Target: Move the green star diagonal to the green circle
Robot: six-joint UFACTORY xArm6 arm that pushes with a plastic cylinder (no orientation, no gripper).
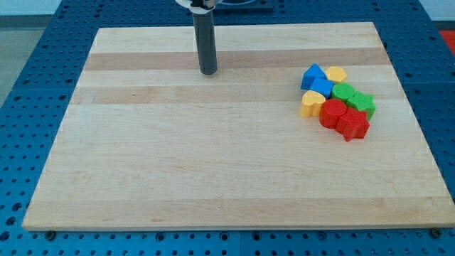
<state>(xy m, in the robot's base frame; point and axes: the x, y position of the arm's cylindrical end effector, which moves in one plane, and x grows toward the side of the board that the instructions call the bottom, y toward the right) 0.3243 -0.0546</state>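
**Green star packed in the cluster at three o'clock**

Green star [362,104] wedged at the cluster's right edge, touching the green circle [344,92] up-left and the red star [353,125] below. Probably light, rigid, easy to slide; best pushed on its outer flank, though neighbours likely drag along. No claw fitted, nothing held: only my tip [207,71], parked near twelve o'clock, well apart from every block. Smooth pale wooden board [213,163], wide bare room left of the cluster; blue perforated table [28,92] around it.

no legible text or labels anywhere
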